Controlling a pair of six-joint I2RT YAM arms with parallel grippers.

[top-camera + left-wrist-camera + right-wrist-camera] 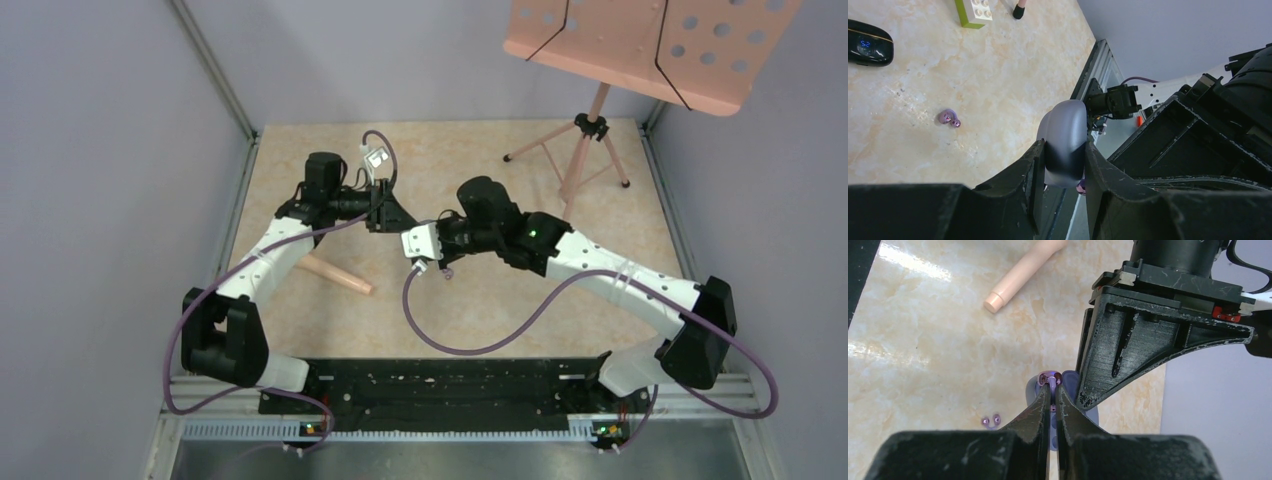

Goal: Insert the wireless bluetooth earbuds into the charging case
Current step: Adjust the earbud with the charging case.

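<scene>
The right gripper [1051,390] is pinched shut on a pale purple earbud [1049,376], which sits just ahead of its tips against the charging case [1065,135]. The left gripper [1064,152] clamps the case's sides. A second earbud [948,118] lies beyond on the table [998,75].

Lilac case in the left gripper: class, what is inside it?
A purple earbud, pinched by the right gripper, sits at the rim of the lilac case. The left gripper, clamping the case, and the right one hide the rest of the interior.
</scene>
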